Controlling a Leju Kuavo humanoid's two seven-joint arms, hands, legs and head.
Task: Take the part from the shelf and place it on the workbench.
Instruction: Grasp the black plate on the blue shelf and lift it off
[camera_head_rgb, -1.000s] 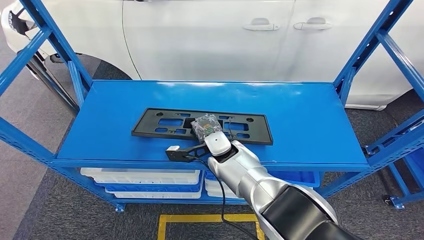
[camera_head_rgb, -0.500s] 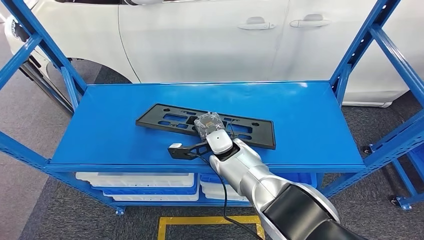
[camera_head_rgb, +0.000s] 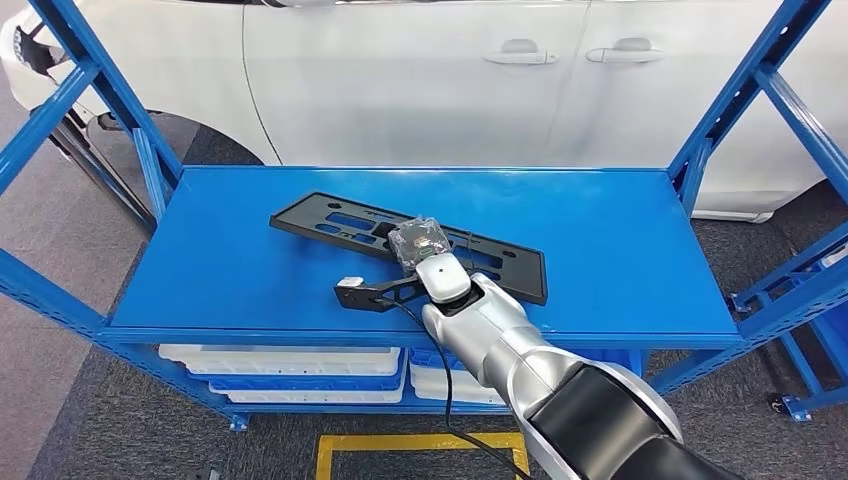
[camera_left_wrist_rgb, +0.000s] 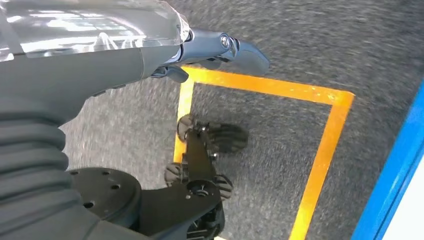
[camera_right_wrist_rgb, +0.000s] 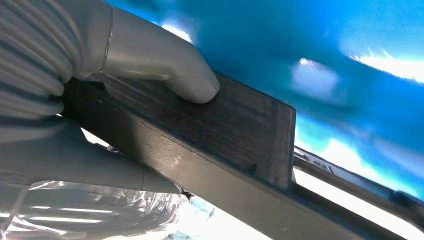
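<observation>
The right hand (camera_head_rgb: 420, 243) grips the flat, slotted black plastic part (camera_head_rgb: 330, 218), its thumb (camera_right_wrist_rgb: 165, 75) pressed on the matte edge; the part's far end has swung up the glossy blue shelf (camera_head_rgb: 610, 240) since earlier.

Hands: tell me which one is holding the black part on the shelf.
The right hand: its thumb presses on the black part at the blue shelf. The left hand hangs over the floor by the yellow tape, holding nothing.

Blue metal shelf (camera_head_rgb: 620, 250) w/ a long flat black plastic slotted panel (camera_head_rgb: 330, 222) lying diagonally on its top deck.
</observation>
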